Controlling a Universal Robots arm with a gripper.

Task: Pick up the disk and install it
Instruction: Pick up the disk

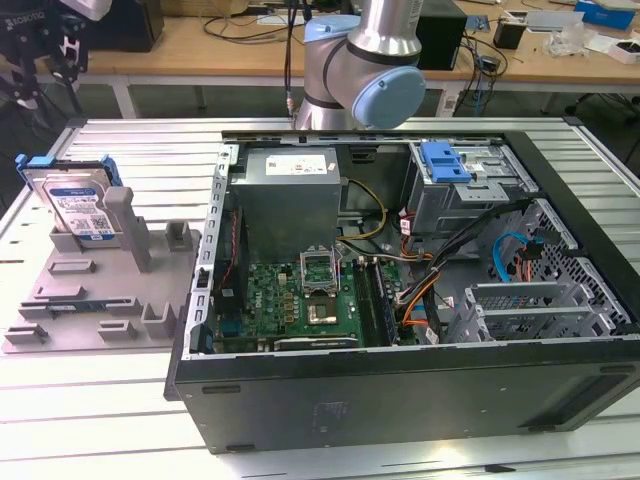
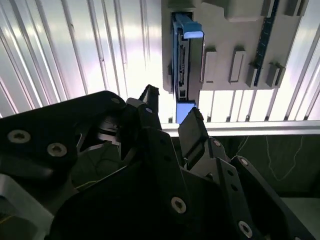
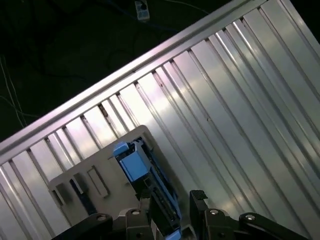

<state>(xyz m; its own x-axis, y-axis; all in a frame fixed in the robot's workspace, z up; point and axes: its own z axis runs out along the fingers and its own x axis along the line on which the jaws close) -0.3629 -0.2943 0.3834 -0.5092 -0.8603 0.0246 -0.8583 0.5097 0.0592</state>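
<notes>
Lying open on the slatted table (image 1: 150,140), the computer case (image 1: 420,395) is set apart.
The disk (image 1: 76,205) is propped in a grey fixture (image 1: 80,300) beside a post (image 1: 122,215); the gripper (image 2: 171,107) is held above it, fingers (image 2: 192,127) spread, empty.

The exterior view stands high on the near side of the open computer case (image 1: 400,300) and looks down at a slant across the whole ribbed desk (image 1: 120,150). Both wrist views sit close behind the end effector (image 2: 171,105), looking past its dark fingers and down onto the desk from well above. All three share the grey holder (image 1: 100,290) carrying the disk (image 1: 75,205), which sits at the exterior view's left.
</notes>
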